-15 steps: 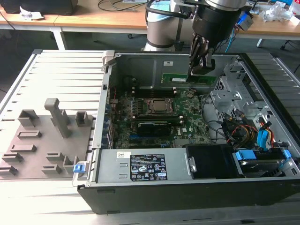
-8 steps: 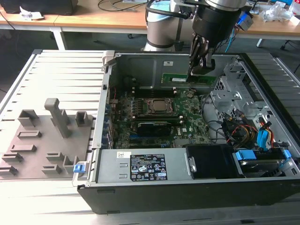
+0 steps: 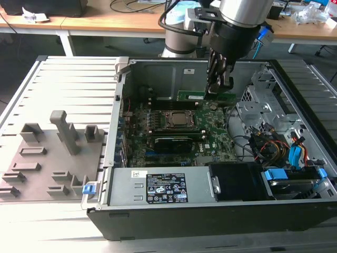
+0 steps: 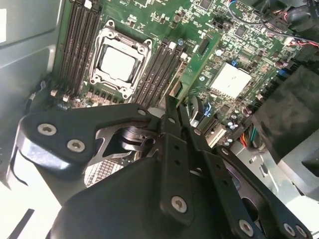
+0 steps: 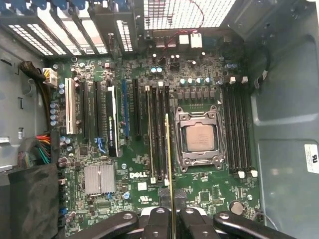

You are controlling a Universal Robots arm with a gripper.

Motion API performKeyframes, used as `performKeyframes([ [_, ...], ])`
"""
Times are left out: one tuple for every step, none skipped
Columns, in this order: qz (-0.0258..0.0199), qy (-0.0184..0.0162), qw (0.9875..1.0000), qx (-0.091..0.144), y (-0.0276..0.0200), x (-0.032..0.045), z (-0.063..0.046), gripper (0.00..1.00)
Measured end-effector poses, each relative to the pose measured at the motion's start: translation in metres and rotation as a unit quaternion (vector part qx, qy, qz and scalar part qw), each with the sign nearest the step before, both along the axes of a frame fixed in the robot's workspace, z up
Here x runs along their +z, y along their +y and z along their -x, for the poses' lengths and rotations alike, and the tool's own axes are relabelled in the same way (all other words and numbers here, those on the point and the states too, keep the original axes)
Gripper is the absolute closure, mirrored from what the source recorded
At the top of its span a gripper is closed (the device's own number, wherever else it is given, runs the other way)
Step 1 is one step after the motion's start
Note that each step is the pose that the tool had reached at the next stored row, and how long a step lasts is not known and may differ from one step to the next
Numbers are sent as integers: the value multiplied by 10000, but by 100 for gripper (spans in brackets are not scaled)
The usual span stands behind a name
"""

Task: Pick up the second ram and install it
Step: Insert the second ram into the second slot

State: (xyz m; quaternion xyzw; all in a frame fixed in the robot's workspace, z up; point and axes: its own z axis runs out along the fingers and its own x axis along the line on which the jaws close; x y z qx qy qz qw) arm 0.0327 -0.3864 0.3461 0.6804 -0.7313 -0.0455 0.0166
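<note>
One thin second ram (image 5: 169, 149) is pinched in my gripper (image 5: 171, 197), wrist pointing down just beside the CPU socket (image 5: 199, 138), held end hidden.

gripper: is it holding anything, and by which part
Yes: the gripper pinches the second ram by its upper long edge.

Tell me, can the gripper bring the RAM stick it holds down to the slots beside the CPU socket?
Probably yes. The gripper, shut on the second ram, hangs above the RAM slots beside the CPU socket; the computer case is open, and nothing seems to lie between.
</note>
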Motion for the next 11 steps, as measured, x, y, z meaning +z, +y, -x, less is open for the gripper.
performKeyframes([
  [0, 0, 10000, 0, 0, -21, 0, 86],
  [0, 0, 10000, 0, 0, -52, 0, 86],
  [0, 0, 10000, 0, 0, -64, 0, 86],
  [0, 0, 10000, 0, 0, -72, 0, 86],
  [0, 0, 10000, 0, 0, -86, 0, 86],
  [0, 0, 10000, 0, 0, -92, 1, 86],
  [0, 0, 10000, 0, 0, -107, 2, 86],
  [0, 0, 10000, 0, 0, -116, 3, 86],
  [0, 0, 10000, 0, 0, -124, 3, 86],
  [0, 0, 10000, 0, 0, -135, 4, 86],
  [0, 0, 10000, 0, 0, -145, 4, 86],
])
